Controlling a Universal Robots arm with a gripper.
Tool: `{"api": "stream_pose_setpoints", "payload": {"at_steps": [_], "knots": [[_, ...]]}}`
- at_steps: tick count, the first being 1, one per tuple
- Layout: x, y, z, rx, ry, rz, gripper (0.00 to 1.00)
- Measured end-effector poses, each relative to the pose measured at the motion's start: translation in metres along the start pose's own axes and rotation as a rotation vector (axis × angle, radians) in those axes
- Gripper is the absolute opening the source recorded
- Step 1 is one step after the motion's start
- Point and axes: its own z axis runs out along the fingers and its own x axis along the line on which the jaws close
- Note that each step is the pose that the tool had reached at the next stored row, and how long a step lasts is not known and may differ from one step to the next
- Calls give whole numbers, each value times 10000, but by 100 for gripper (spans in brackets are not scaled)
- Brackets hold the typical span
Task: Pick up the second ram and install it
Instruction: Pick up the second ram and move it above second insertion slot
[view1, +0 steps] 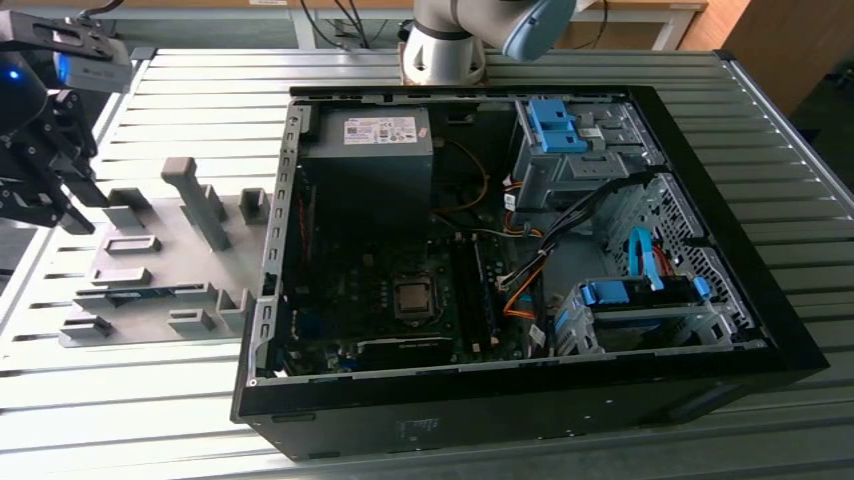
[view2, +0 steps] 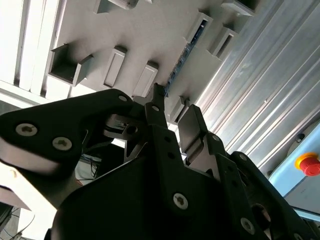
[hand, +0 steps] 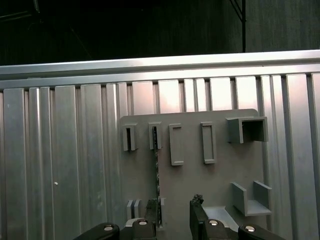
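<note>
The second ram (view1: 138, 293) stands on edge in a slot of the grey holder plate (view1: 158, 218), at the exterior view's lower left. The plate lies beside the open computer case (view1: 400, 425) on the ribbed tabletop (view1: 134, 420). The gripper (hand: 173, 220) hangs over the plate, clear of the stick, its fingers (hand: 196, 212) spread and empty. I'd call this the approach to the pick. The grasp calls for squaring the fingers across that thin board.

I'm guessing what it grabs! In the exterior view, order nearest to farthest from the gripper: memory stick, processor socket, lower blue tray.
1. Memory stick, in the grey holder near the gripper.
2. Processor socket, middle of the computer case.
3. Lower blue tray, the exterior view's right.
</note>
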Motion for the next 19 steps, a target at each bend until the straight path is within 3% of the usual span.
{"api": "stream_pose_setpoints", "payload": {"at_steps": [19], "knots": [[2,-1,91,-1,1,0,39]]}}
